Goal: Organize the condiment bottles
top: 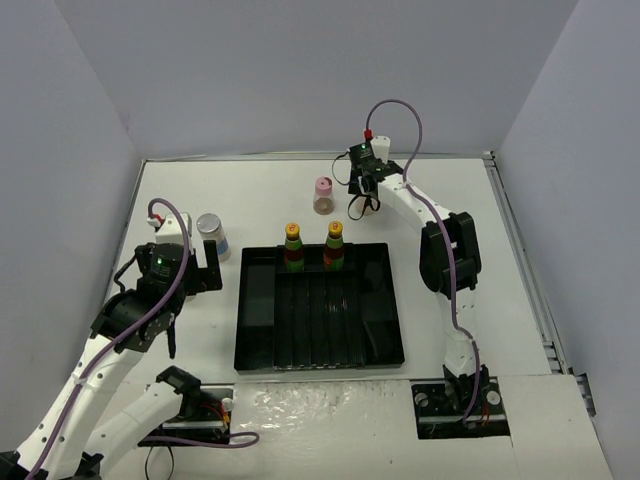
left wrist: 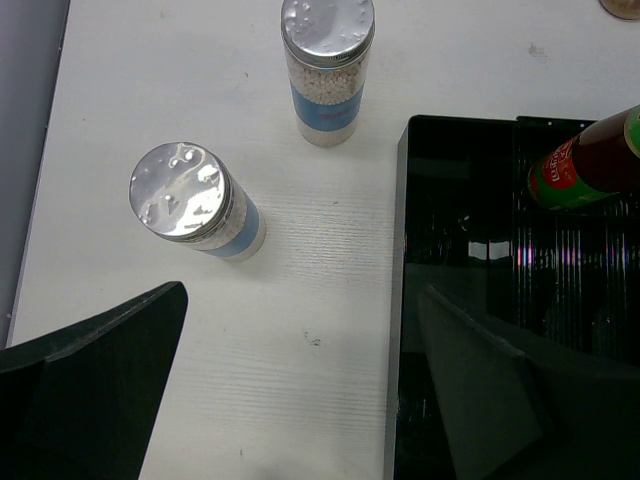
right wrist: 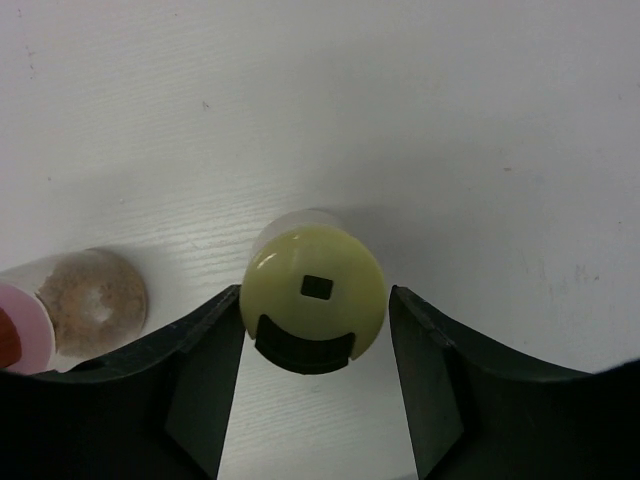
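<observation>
A yellow-green-capped bottle (right wrist: 313,290) stands upright on the table between the fingers of my right gripper (right wrist: 315,300). The left finger touches its cap and a thin gap shows at the right finger. A pink-capped bottle (top: 323,194) stands just left of it. Two orange-capped bottles (top: 293,248) (top: 334,246) stand in the back of the black tray (top: 250,320). Two silver-lidded shakers (left wrist: 195,200) (left wrist: 327,65) stand on the table left of the tray. My left gripper (left wrist: 300,300) hangs open and empty above the table, short of them.
The tray's left wall (left wrist: 400,300) shows just left of my left gripper's right finger in its wrist view. Grey walls close off the table at the back and both sides. The right arm (top: 450,250) reaches along the tray's right side.
</observation>
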`<state>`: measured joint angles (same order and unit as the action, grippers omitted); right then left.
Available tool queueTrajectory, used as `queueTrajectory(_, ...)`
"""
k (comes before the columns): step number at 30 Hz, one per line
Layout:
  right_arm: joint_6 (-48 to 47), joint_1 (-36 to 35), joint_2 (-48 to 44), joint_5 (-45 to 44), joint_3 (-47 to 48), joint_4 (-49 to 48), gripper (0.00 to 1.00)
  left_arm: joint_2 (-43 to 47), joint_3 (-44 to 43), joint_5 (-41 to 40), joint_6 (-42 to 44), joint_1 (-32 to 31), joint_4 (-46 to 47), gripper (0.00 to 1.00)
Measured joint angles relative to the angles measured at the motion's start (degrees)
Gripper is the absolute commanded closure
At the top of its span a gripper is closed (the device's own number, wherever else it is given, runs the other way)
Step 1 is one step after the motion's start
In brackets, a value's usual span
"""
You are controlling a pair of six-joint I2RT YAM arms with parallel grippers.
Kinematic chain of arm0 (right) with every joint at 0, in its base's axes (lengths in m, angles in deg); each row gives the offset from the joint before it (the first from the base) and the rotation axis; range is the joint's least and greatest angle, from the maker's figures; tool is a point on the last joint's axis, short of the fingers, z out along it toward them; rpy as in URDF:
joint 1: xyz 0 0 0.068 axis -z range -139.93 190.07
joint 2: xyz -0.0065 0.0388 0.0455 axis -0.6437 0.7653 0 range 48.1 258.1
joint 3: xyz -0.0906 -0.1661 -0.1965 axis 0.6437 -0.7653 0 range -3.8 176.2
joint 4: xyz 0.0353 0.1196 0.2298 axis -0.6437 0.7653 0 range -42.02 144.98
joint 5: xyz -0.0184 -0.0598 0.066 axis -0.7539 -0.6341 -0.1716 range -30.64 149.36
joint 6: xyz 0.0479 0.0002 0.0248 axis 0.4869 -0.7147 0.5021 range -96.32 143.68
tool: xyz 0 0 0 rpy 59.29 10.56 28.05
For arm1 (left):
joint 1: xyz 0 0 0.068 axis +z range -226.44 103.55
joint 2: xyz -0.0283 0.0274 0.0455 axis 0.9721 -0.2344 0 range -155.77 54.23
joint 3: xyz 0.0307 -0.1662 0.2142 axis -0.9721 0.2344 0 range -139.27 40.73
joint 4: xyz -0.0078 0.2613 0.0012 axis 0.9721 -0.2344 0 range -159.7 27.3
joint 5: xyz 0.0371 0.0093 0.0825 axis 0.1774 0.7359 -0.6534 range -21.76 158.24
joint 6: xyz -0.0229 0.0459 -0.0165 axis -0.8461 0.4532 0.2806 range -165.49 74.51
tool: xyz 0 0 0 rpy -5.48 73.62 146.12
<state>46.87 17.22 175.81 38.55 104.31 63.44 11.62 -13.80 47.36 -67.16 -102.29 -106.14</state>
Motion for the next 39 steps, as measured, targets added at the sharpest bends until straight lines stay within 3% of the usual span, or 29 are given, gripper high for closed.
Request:
queueTrajectory(4, -0.6, 0.0, 0.1, 0.1, 0.0, -0.3, 0.68, 0.0, 0.0, 0.0, 0.0, 0.0, 0.0, 0.03)
queueTrajectory(9, -0.9, 0.0, 0.2, 0.1, -0.2, -1.0, 0.99, 0.0, 0.0, -0.1, 0.0, 0.0, 0.0, 0.03)
queueTrajectory(20, -0.5, -0.5, -6.3, -1.3, -8.9, -1.7, 1.00, 0.0, 0.0, -0.2, 0.0, 0.0, 0.0, 0.03)
queueTrajectory(29, 0.1, -4.2, -24.2, -4.9, -15.4, -0.3, 1.00, 0.1, 0.0, -0.1, 0.0, 0.0, 0.0, 0.03)
queueTrajectory(39, 4.0, -10.0, -44.2, -7.5, -33.5, 0.1, 1.00, 0.6, 0.0, 0.0, 0.0, 0.0, 0.0, 0.03)
